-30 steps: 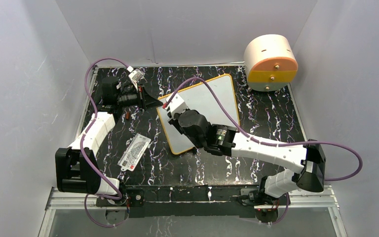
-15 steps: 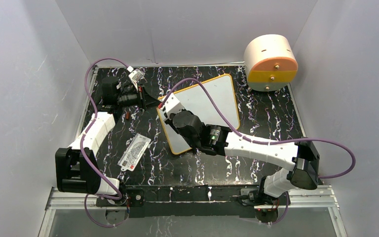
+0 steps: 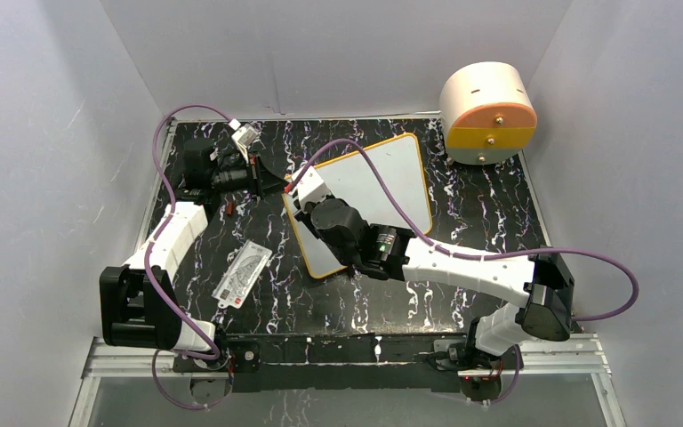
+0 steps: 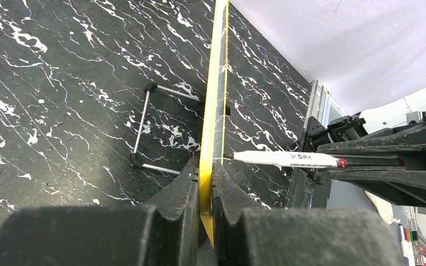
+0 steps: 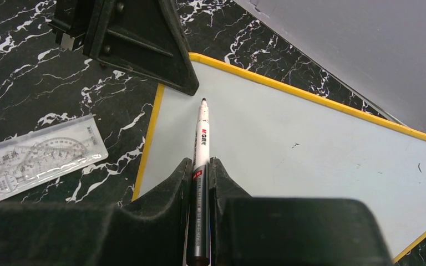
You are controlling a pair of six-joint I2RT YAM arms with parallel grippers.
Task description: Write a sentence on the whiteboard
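Whiteboard (image 3: 405,169) runs lengthwise left to far right; marker (image 5: 202,138) points leftward.

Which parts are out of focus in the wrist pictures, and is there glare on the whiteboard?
Left wrist view: the left hand is blurred, the whiteboard edge sharp. Right wrist view: the right hand is blurred, the marker sharp, no glare on the board. Top view: even light.

Left end effector (image 4: 205,169) and right end effector (image 5: 201,166) both clamped.

One whiteboard (image 3: 405,165), one marker (image 5: 202,133), one ruler card (image 3: 243,274), one drum (image 3: 487,111).
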